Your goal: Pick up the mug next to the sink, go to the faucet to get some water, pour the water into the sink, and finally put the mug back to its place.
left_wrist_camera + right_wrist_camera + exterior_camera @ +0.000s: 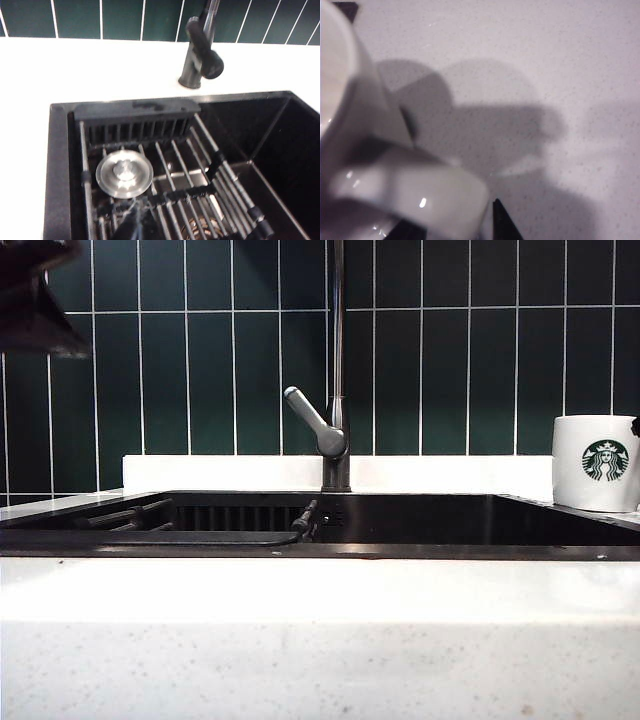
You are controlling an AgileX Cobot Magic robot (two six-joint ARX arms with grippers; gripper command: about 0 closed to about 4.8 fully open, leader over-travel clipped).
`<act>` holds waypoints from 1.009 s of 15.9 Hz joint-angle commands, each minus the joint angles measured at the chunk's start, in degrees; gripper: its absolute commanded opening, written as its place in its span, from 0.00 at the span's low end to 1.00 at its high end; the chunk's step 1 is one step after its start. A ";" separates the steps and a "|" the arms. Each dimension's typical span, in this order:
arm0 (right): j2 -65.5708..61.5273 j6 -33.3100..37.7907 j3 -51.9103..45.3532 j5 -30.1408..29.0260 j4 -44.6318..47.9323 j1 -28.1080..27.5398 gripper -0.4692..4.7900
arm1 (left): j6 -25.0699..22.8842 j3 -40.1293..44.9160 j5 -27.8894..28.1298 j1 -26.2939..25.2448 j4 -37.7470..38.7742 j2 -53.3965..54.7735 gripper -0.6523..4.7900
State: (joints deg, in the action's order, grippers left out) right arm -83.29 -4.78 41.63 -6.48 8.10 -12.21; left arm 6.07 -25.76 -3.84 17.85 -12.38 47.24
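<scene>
One mug (595, 462) is labelled; where does it sit with respect to the right gripper (454, 226)? (Student)

Upright on the white speckled countertop (300, 590), hard against that gripper: its handle (410, 192) lies between the two dark fingertips (502, 222). Whether they press on the handle or stand free of it cannot be told; the close view is blurred. (Tutor)

And the sink (420, 525)? (Student)

Beside the mug, away from the right gripper, and directly beneath the left gripper (131, 227). That gripper hangs over the basin with its jaws pressed together, holding nothing. Under it lie a metal rod rack (200, 175) and, resting on the rack, a round steel strainer plug (124, 173). (Tutor)

The faucet (338, 390)? (Student)

Beyond the left gripper, at the sink's far rim, its pipe rising against the dark green tiles (470, 360) and its lever (310, 418) angled upward, away from the mug. (Tutor)
</scene>
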 commanded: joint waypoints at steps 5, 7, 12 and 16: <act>9.29 0.85 0.02 0.39 -9.51 0.00 0.43 | -1.27 -0.17 -0.04 0.07 3.80 -3.04 0.11; 12.20 2.25 0.02 0.42 -12.79 0.00 0.40 | -1.33 -0.17 -0.02 0.07 6.29 -4.28 0.11; 22.73 2.93 -0.02 -0.37 -21.44 0.04 0.17 | -1.31 -0.17 -0.04 0.07 14.01 -14.88 0.11; 30.45 6.36 -0.07 -1.42 -22.95 0.04 0.16 | -1.31 -0.17 0.00 0.07 20.57 -24.50 0.11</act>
State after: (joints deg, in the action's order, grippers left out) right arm -53.91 -0.47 41.50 -7.70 -15.07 -12.19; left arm 4.78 -25.76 -3.84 17.85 7.27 23.94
